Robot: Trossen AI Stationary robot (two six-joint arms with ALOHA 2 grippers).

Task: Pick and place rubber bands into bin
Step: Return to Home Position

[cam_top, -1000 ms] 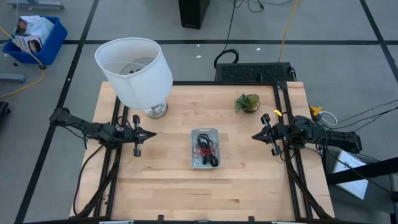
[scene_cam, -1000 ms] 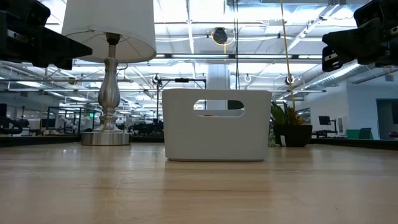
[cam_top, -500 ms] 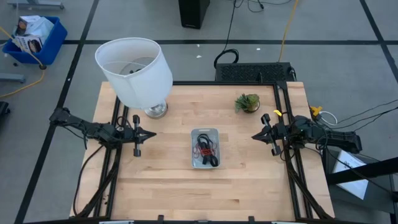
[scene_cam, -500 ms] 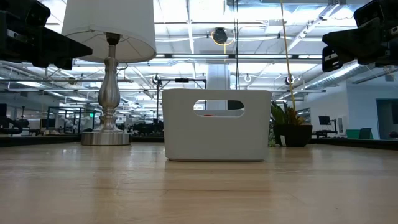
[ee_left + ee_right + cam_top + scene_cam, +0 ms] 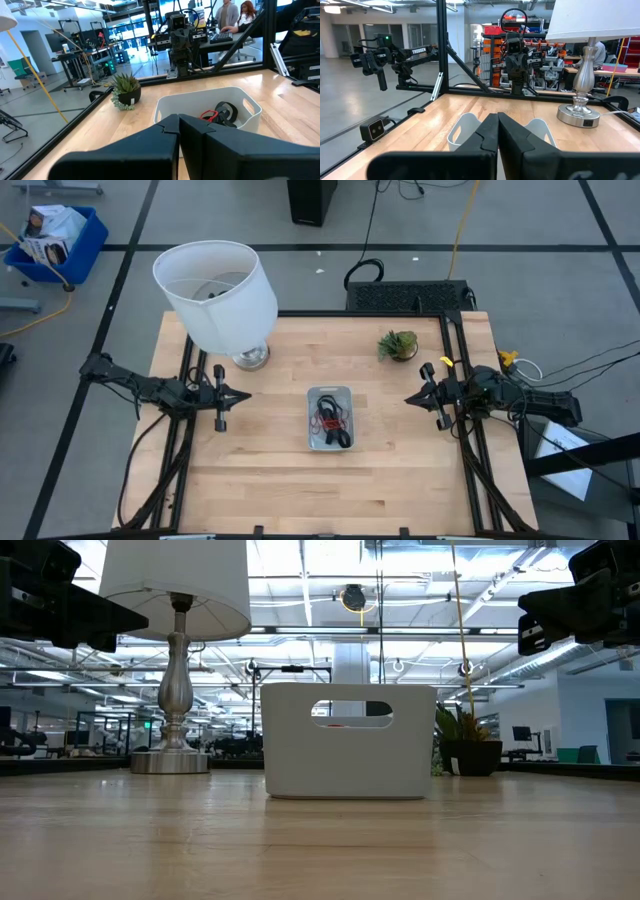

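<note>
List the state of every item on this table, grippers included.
rubber bands: black and red ones piled inside the bin.
bin: upright at the centre of the table, holding the bands.
left gripper: shut, empty, raised by the left edge.
right gripper: shut, empty, raised by the right edge.
lamp: upright.
potted plant: upright.

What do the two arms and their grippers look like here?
Both arms, one at each side of the table, are slim, jointed and matte black. The left gripper and right gripper each taper from a short crossbar to two dark angular fingers. A small yellow tag marks the right one.
</note>
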